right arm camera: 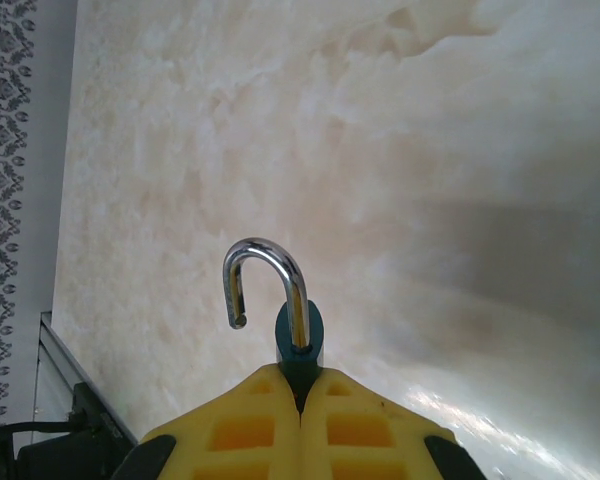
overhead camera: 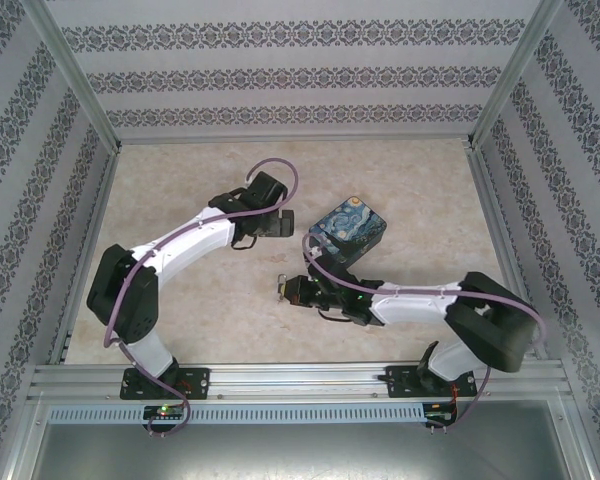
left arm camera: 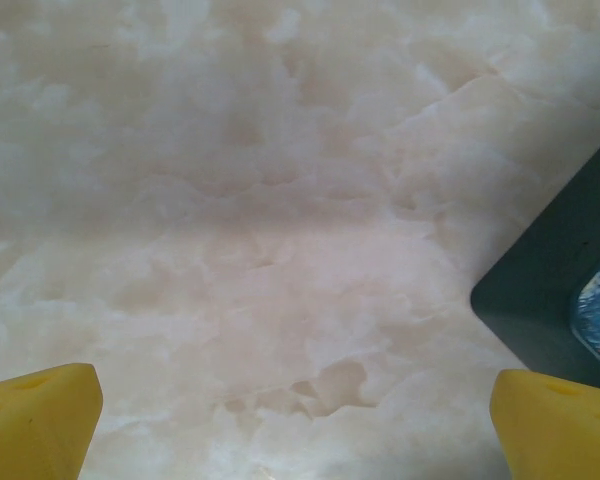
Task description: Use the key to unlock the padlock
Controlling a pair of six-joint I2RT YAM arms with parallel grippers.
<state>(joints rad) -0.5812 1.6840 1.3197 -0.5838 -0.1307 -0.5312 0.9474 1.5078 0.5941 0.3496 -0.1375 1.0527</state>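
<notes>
The table (overhead camera: 410, 180) has a pale, creamy top with cloudy marks, like stone. A flat box (overhead camera: 351, 231) with a blue and yellow swirly picture lies on it, a little right of the middle. The left wrist view shows one dark corner of the box resting on the table.

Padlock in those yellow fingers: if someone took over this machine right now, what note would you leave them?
Right gripper: shut on the padlock, pinching its teal body, shackle pointing away from the fingers.
Left gripper: open and empty, above bare table, beside a corner of the box.
Done: one end of the shackle hangs free of the body, so the lock looks opened.
Left: probably only confirm that it is released, then set it down.
</notes>
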